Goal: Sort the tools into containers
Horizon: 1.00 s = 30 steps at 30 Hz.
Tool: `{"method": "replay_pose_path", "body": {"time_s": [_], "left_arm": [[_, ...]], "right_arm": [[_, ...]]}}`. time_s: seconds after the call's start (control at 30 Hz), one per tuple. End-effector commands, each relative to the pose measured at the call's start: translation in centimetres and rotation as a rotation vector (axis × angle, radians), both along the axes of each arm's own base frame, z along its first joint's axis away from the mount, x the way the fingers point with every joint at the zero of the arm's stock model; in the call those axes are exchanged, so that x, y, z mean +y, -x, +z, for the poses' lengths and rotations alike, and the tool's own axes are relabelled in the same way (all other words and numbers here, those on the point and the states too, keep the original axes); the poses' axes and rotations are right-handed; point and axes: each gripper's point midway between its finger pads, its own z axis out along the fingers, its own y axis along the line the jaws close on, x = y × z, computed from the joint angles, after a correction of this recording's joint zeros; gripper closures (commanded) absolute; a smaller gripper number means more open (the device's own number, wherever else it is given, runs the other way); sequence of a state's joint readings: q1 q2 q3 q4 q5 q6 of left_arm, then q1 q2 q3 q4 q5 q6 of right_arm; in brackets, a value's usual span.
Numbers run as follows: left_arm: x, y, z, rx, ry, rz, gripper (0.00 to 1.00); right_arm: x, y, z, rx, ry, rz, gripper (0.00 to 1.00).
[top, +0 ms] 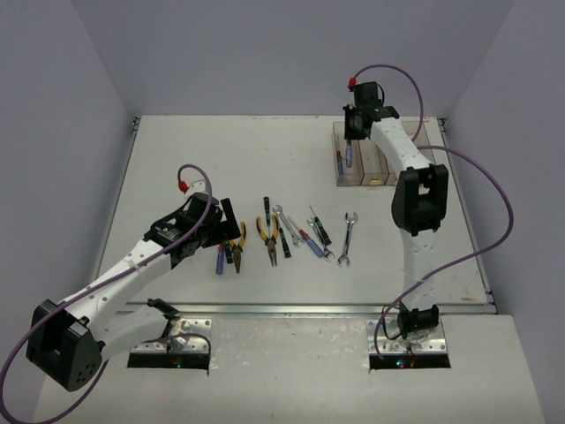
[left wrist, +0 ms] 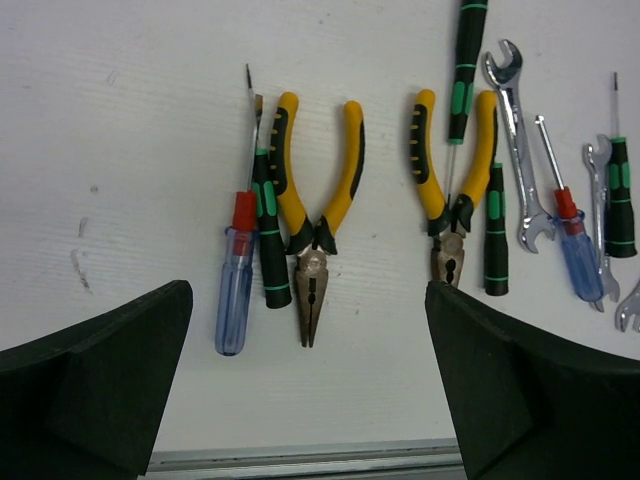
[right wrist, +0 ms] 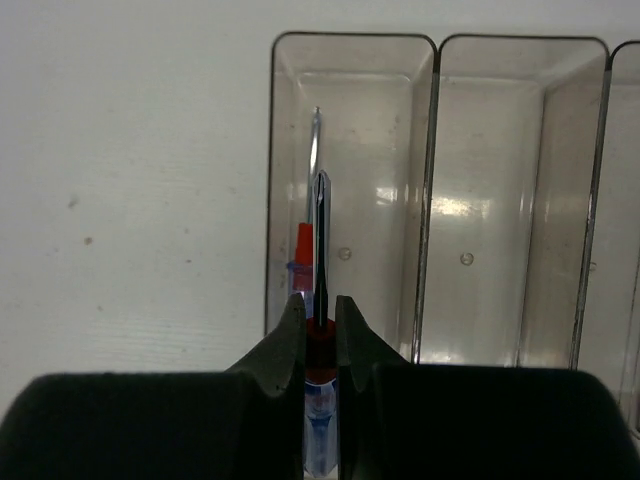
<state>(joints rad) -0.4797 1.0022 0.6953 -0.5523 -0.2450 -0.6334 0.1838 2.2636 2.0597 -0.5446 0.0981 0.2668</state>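
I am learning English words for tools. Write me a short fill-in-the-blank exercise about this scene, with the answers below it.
1. The right hand is shut on a red-and-blue screwdriver above the bins, over the one at the far ___ end.
2. The left hand is not shut but ___.
3. The table holds ___ yellow-handled pliers.

Answers: left; open; two

Overhead view looks down over the whole surface. Left wrist view sits close above pliers seen mid-frame overhead; right wrist close above bins at upper right.
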Motion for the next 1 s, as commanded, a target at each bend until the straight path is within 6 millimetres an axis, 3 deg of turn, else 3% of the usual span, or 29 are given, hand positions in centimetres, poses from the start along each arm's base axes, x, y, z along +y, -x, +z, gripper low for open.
{"method": "replay_pose_path", "body": {"time_s": [0.0, 0.07, 0.17, 0.23, 0.33, 0.47, 0.53, 0.57, 0.6, 0.73, 0.8, 0.97], "left_arm": [[0.9, -0.3, -0.2, 0.027, -0.066, 0.053, 0.00], [1.5, -0.2, -1.1, 0.061, -0.097, 0.093, 0.00], [2.7, -0.2, -1.9, 0.083, -0.143, 0.167, 0.00], [3.0, 0.0, -2.5, 0.093, -0.148, 0.193, 0.00], [3.0, 0.2, -3.3, 0.102, -0.141, 0.203, 0.04], [3.3, 0.8, -5.7, 0.137, -0.153, 0.224, 0.30], [3.2, 1.1, -6.8, 0.170, -0.153, 0.224, 0.35], [3.1, 1.4, -7.3, 0.189, -0.154, 0.224, 0.42], [3.1, 1.6, -7.8, 0.208, -0.157, 0.224, 0.51], [3.2, 2.1, -9.1, 0.240, -0.166, 0.226, 0.59], [3.3, 2.2, -9.6, 0.251, -0.173, 0.229, 0.60], [2.7, 2.4, -10.1, 0.270, -0.150, 0.211, 0.59]], "right_arm": [[-1.7, -1.1, -0.6, 0.011, 0.049, 0.031, 0.97], [-1.5, -1.2, -1.2, 0.021, 0.038, 0.044, 0.90], [-1.3, -0.7, -0.5, 0.021, 0.008, 0.031, 0.40], [-1.5, -0.1, 0.8, 0.011, 0.000, 0.007, 0.32], [-1.0, 0.8, 3.9, -0.015, -0.040, 0.012, 0.28], [0.2, 3.4, 7.5, -0.042, -0.106, 0.043, 0.24], [1.5, 5.4, 9.0, -0.051, -0.160, 0.094, 0.24], [2.2, 6.4, 9.5, -0.051, -0.180, 0.121, 0.24], [2.9, 7.4, 9.8, -0.051, -0.196, 0.144, 0.24], [4.7, 10.0, 10.0, -0.053, -0.227, 0.214, 0.23], [5.9, 11.5, 10.3, -0.051, -0.256, 0.258, 0.23], [7.5, 13.1, 10.1, -0.052, -0.269, 0.301, 0.23]]}}
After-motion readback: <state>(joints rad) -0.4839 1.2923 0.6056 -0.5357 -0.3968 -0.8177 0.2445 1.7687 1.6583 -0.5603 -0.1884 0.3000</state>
